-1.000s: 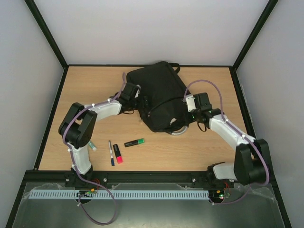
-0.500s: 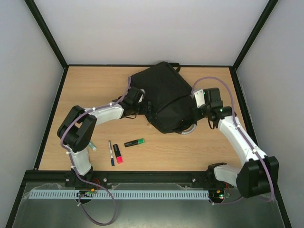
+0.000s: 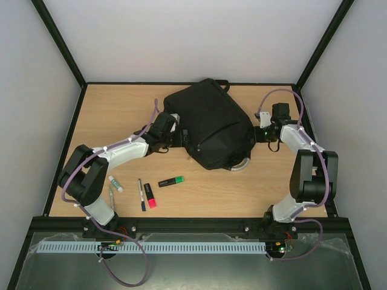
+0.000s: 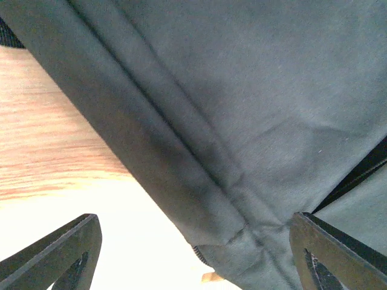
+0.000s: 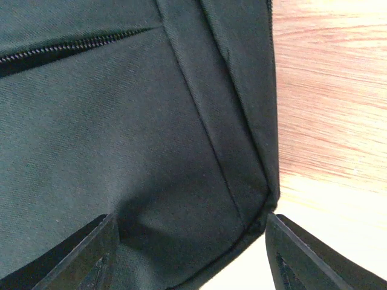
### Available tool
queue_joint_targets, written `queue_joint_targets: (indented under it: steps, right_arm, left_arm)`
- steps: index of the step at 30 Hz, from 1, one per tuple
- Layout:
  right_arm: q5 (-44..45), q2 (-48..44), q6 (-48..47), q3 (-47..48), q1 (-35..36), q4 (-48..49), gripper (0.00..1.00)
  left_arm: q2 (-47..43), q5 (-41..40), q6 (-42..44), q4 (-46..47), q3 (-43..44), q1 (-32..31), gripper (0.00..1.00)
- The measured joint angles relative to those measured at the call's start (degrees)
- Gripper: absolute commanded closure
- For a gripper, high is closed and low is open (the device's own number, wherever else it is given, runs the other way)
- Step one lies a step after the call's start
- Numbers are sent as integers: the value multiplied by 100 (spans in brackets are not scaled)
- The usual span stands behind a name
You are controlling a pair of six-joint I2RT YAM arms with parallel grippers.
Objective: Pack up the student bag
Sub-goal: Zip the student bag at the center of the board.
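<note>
Wooden table (image 3: pixel 272 190), white walls behind, black frame posts. Student bag (image 3: pixel 211 124) flat at far centre of table, grey loop handle (image 3: pixel 241 164) at its near-right corner. Left gripper (image 4: pixel 196 254) at bag's left edge, fingers spread wide, seam between them, nothing pinched. Right gripper (image 5: pixel 190 254) at bag's right corner, fingers apart, no grip. Green highlighter (image 3: pixel 172 180), pink highlighter (image 3: pixel 149 196), black pen (image 3: pixel 141 194), white marker (image 3: pixel 115 183) near-left, apart from bag.

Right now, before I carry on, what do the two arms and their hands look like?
The left arm and right arm match: white link shells, bulky black joints, and a lilac cable looping along each. The left hand and right hand each end in two black wedge-shaped fingers with flat inner faces.
</note>
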Motion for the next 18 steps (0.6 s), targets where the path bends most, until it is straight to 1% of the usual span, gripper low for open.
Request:
queue_joint_targets:
  steps: [7,10,14,16,18]
  right_arm:
    - [-219,87,201,59,-50,286,34]
    - [-264,216,293,258,-151,348,32]
    - [-431,645,350,704,-264,354,33]
    - [-546,844,361,796,-284,354,36]
    - [-671,994,363,807,-289,328,42]
  left_arm:
    - [179,109,-55,131,-74,68,17]
    - [284,168,-94,197,-74,87,17]
    - [339,227,-111,216,-57,87,16]
    - [348,251,-111,216,-48,87,17]
    - [365,275,-109,227,-28,87,18]
